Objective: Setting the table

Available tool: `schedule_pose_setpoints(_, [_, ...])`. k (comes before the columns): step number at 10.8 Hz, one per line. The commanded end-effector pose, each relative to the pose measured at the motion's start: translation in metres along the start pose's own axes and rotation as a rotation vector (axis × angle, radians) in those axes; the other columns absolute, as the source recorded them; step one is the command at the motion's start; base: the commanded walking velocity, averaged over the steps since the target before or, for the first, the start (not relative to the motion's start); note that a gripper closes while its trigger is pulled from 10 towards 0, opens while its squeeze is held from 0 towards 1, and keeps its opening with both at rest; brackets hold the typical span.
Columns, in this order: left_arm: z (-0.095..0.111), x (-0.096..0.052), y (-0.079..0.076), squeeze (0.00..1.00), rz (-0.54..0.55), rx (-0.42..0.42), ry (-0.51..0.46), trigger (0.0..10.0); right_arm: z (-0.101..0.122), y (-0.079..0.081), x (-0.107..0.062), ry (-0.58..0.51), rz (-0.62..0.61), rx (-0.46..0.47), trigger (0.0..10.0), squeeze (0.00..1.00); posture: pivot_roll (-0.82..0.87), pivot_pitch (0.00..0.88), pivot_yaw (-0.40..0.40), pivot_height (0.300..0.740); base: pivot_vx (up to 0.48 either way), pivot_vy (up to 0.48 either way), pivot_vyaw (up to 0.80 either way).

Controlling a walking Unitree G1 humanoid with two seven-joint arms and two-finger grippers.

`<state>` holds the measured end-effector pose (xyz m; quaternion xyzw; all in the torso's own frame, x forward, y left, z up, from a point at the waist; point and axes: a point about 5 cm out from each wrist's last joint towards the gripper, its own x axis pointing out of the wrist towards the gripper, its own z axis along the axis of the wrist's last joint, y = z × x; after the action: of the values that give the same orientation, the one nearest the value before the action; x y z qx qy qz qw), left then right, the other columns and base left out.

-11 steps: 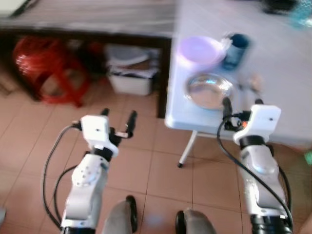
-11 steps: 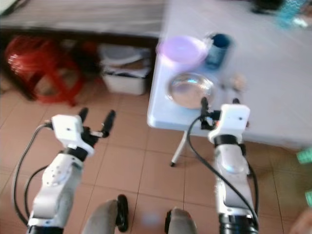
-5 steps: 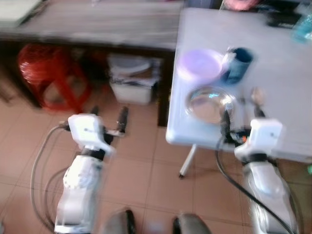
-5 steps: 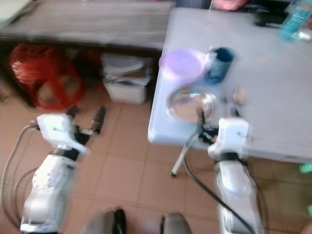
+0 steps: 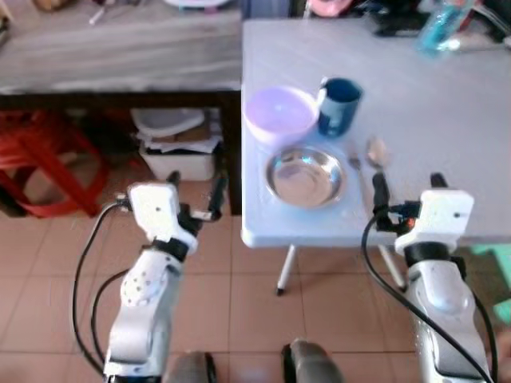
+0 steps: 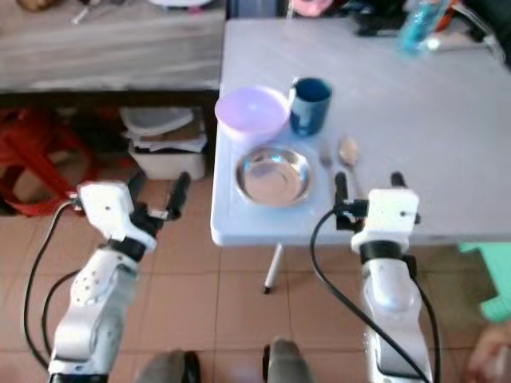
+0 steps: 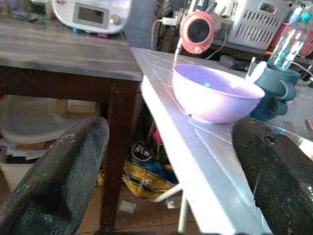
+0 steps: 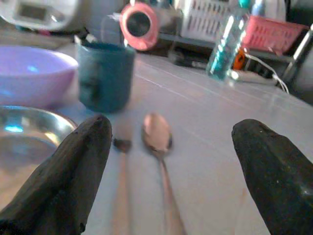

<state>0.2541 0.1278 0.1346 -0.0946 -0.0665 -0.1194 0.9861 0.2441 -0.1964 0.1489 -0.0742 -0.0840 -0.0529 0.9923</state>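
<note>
Two hands are raised before a white counter (image 5: pixel 447 104), both with fingers spread wide and holding nothing. The right hand (image 5: pixel 404 185) hovers at the counter's near edge, and just beyond its fingertips lie a spoon (image 5: pixel 376 154) and a fork (image 5: pixel 357 171) side by side, handles pointing back toward it. To that hand's left, close by, sits a steel plate (image 5: pixel 304 176); farther out from the hand stand a purple bowl (image 5: pixel 279 114) and a dark blue mug (image 5: pixel 338 106), touching or nearly so. The left hand (image 5: pixel 194 190) hangs off the counter's corner, over the tiled floor (image 5: pixel 239 303), with the bowl ahead of it and to its right. From the right wrist, the spoon (image 8: pixel 157 134) lies between the two black fingers (image 8: pixel 68 181), the fork (image 8: pixel 121 161) is blurred, and the plate (image 8: pixel 24 147) is cut off at the frame edge; a clear bottle (image 8: pixel 224 41) and a pink round object show far back. From the left wrist, the bowl (image 7: pixel 215 95) is seen side-on with the mug (image 7: pixel 276 90) partly hidden behind it, along with the wooden bench (image 7: pixel 58 54) and a white appliance on it. Under that bench the head views show a red stool (image 5: pixel 40 171), partly cut off, and a white bin (image 5: pixel 177 152).
</note>
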Motion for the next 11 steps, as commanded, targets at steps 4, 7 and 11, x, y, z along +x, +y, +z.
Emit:
schedule_pose_setpoints(4, [-0.005,-0.007,0.007,0.0,0.014,0.023,0.033,10.0,-0.004,-0.005,0.016,0.038,0.025,0.095,10.0,0.0,-0.09,0.165,0.017,0.74,0.0,0.0,0.0])
schedule_pose_setpoints(7, [-0.006,-0.009,0.006,0.0,0.004,0.03,0.046,10.0,-0.013,-0.006,0.025,0.094,0.08,0.176,10.0,0.0,-0.08,0.183,0.026,0.74,0.0,0.0,0.0])
schedule_pose_setpoints(11, [-0.004,-0.011,0.007,0.0,0.005,0.04,0.051,10.0,-0.004,-0.008,0.042,0.074,0.127,0.251,10.0,0.0,-0.07,0.192,0.029,0.74,0.0,0.0,0.0])
